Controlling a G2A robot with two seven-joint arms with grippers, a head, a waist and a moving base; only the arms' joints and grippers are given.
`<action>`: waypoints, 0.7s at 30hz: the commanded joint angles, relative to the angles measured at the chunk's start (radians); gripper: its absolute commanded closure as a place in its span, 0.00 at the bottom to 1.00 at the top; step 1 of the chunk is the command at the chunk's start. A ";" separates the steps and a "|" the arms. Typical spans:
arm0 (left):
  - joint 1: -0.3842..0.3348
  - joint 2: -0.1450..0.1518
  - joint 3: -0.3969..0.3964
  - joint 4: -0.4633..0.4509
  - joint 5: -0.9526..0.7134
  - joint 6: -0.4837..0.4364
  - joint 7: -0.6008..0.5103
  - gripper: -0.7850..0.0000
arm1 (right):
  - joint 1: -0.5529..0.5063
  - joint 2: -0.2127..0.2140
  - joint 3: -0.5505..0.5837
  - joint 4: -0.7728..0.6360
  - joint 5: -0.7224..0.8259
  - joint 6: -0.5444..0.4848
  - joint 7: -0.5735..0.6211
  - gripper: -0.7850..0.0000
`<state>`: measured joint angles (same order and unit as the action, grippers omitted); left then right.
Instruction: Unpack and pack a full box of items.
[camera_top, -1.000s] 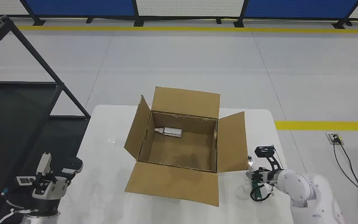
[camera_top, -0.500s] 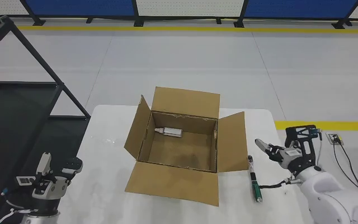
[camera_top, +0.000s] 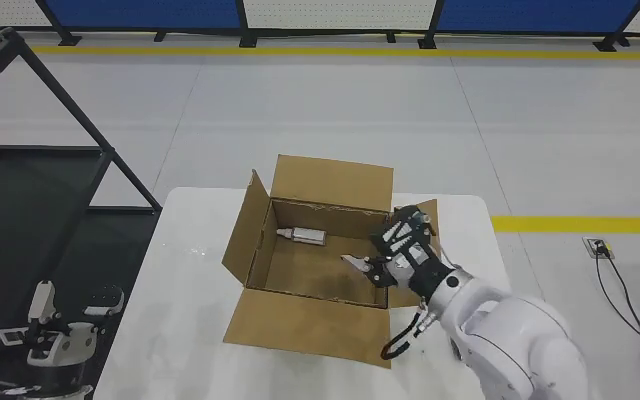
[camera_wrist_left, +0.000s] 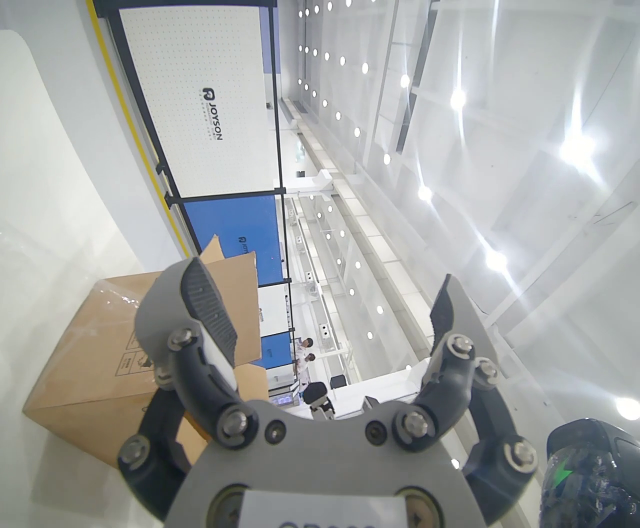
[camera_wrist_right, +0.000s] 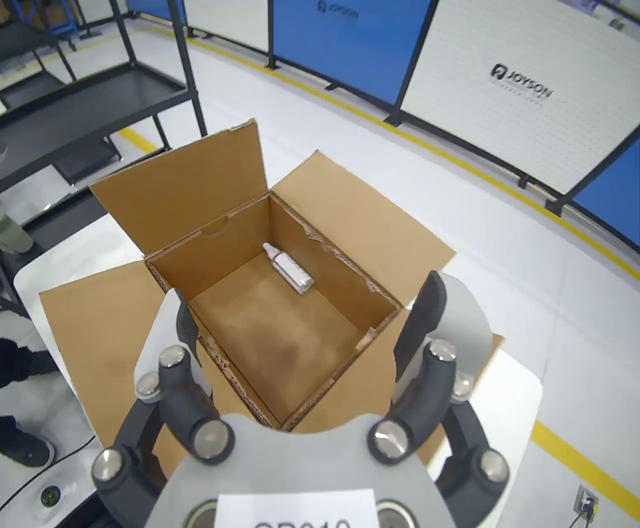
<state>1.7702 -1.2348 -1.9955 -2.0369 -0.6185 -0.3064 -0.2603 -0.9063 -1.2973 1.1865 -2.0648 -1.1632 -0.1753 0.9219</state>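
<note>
you have a brown cardboard box (camera_top: 310, 335) standing in the middle of the white table (camera_top: 190, 300), all four flaps folded outward and the top open. inside it, a small white and silver spray bottle (camera_top: 303, 236) lies on its side on the box floor, along the far wall and toward the far left corner.

your right gripper (camera_top: 372, 255) hangs above the right-hand rim of the box, just inside the right flap and tilted toward the opening. its jaws are apart with nothing between them. in its own wrist view the right gripper (camera_wrist_right: 305, 300) looks down into the box (camera_wrist_right: 210, 250), with the bottle (camera_wrist_right: 289, 268) well beyond the fingertips and not touched.

your left gripper (camera_top: 72, 305) hangs raised beside the near left corner of the table, well apart from the box. its jaws are also spread wide and hold nothing. in its wrist view the left gripper (camera_wrist_left: 320, 282) points up toward the ceiling lights, with the outside of the box (camera_wrist_left: 95, 350) showing behind one finger.
</note>
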 joint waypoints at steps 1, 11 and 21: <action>0.005 -0.001 -0.006 0.000 -0.006 -0.002 -0.002 0.00 | 0.121 -0.017 -0.090 0.142 0.019 0.030 0.018 0.00; 0.027 -0.007 -0.016 -0.015 -0.016 -0.006 -0.020 0.00 | 0.329 -0.070 -0.224 0.498 0.145 0.095 -0.058 0.00; 0.027 -0.007 -0.016 -0.015 -0.016 -0.006 -0.020 0.00 | 0.325 -0.071 -0.228 0.507 0.145 0.093 -0.055 0.00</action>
<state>1.7973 -1.2418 -2.0120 -2.0516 -0.6340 -0.3127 -0.2807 -0.5772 -1.3677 0.9627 -1.5667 -1.0186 -0.0800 0.8641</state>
